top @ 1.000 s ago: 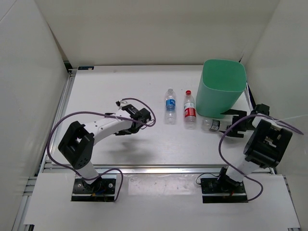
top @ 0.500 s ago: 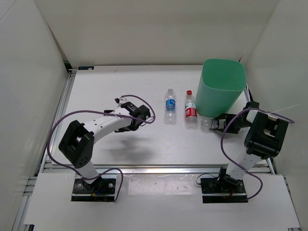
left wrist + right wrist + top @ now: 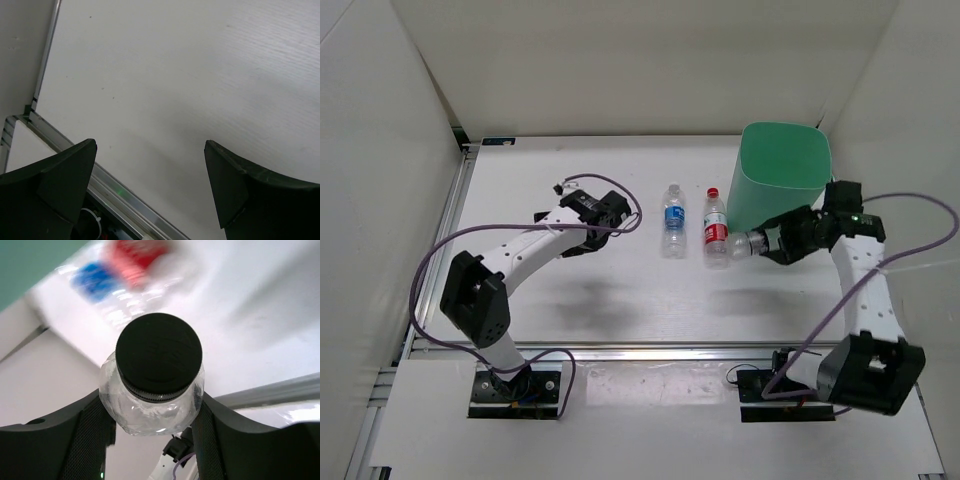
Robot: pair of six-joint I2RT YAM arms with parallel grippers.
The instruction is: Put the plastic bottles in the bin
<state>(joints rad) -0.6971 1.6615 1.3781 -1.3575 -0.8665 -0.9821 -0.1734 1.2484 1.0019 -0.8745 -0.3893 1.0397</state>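
— Well, right pincer [image 3: 760, 243]?
— Pinching clear black-and-white-labelled plastic bottle with dark cap [image 3: 159, 355] just below the cap, right beside tall mint-green plastic bin [image 3: 745, 160].
— Left pincer [image 3: 150, 145]?
— Spread wide over white bench [image 3: 650, 290].
— Others?
— Lying side by side on bench: blue-labelled clear plastic bottle with white cap [image 3: 673, 219], red-labelled clear plastic bottle with red cap [image 3: 715, 230].

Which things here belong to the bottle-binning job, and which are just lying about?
Job: blue-label bottle, red-label bottle, dark-cap bottle in the right claw, green bin.
Not the job: purple cables, table.
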